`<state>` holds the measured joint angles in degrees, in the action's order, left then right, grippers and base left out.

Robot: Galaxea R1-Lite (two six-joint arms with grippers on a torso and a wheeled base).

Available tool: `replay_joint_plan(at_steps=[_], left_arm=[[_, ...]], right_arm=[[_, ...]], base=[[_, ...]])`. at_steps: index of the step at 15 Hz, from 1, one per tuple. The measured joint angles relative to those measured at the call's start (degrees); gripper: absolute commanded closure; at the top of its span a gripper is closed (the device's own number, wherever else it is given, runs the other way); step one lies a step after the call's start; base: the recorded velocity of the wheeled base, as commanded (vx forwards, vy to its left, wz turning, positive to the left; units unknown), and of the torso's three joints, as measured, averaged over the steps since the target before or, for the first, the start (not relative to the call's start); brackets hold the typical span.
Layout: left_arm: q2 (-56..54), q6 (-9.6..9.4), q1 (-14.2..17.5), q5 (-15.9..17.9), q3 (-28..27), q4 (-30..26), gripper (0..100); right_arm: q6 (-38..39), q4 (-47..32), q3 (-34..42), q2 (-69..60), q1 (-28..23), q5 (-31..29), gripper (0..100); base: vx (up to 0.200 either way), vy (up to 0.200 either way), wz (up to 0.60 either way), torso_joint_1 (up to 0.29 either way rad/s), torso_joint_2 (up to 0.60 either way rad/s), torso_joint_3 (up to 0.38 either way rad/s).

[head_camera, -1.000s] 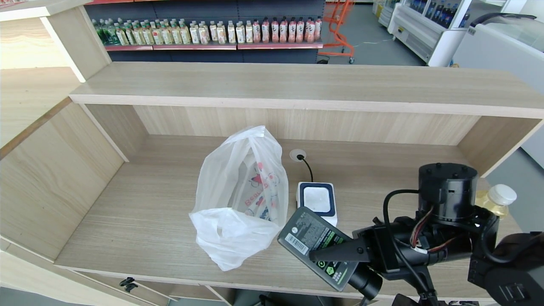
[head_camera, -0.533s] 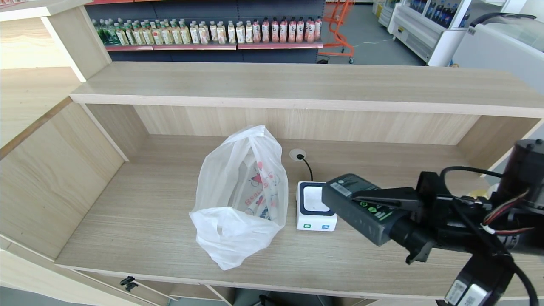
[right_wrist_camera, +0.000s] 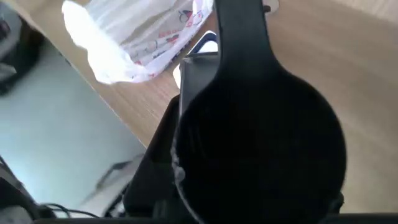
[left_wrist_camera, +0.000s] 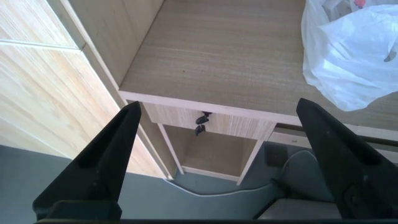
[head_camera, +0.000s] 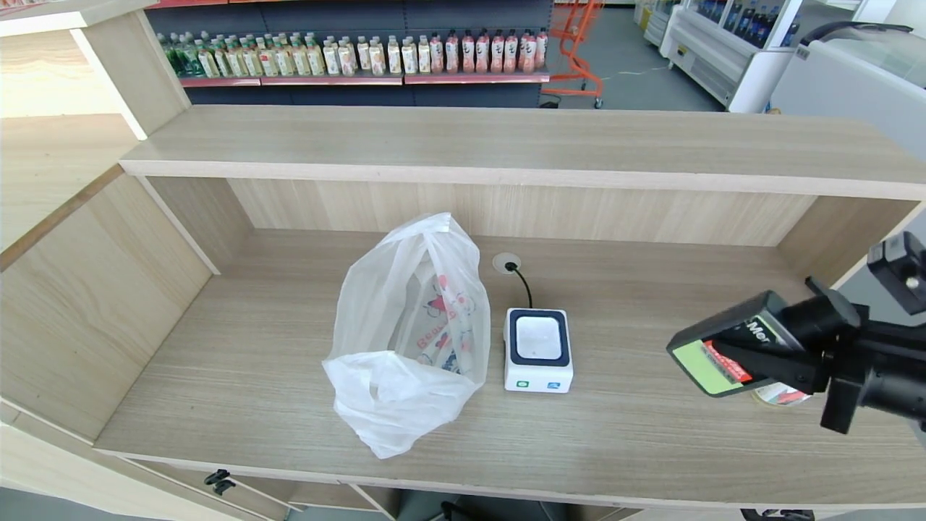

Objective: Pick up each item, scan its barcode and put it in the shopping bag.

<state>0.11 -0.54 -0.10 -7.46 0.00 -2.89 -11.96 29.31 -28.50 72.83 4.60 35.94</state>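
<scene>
Dark box [head_camera: 705, 356] w/ green end face is clamped in R gripper [head_camera: 749, 354] at right edge of head view, mid-height, held over wood counter [head_camera: 253, 362], well right of scanner [head_camera: 538, 349]. White shopping bag [head_camera: 405, 340] stands at frame centre, just left of scanner, no goods seen inside. L gripper [left_wrist_camera: 217, 112]: jaws spread wide, nothing between, over counter's front edge.

A shop: shelves [head_camera: 289, 81] of bottled drinks, probably freezers [head_camera: 854, 79], checkout counter [head_camera: 506, 137].

Wooden counter [head_camera: 506, 141], drink shelves [head_camera: 325, 80] behind
</scene>
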Motion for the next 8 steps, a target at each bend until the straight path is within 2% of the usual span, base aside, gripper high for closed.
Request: replay_joint_plan(at_steps=[1,3,4,6,8], left_arm=[[0.00,0.00,0.02,0.00,0.00,-0.01,0],[0.00,0.00,0.00,0.02,0.00,-0.01,0],[0.00,0.00,0.00,0.00,0.00,0.00,0],[0.00,0.00,0.00,0.00,0.00,0.00,0],[0.00,0.00,0.00,0.02,0.00,0.00,0]], right_arm=[[16.49,-1.08,-1.43,0.24,2.62,-7.53,100],[36.64,-4.13,-5.27,3.30,7.85,-20.59,100],[42.64,-5.01,-7.19,6.22,10.06,-24.67,100],[50.10,-4.24,-10.36,12.18,13.18,-28.09,100],[52.79,-1.65,-12.65,17.64,16.10,-29.29,100]], base=[[0.000,0.000,0.00,0.000,0.00,0.000],[0.000,0.000,0.00,0.000,0.00,0.000],[0.000,0.000,0.00,0.000,0.00,0.000],[0.000,0.000,0.00,0.000,0.00,0.000],[0.000,0.000,0.00,0.000,0.00,0.000]])
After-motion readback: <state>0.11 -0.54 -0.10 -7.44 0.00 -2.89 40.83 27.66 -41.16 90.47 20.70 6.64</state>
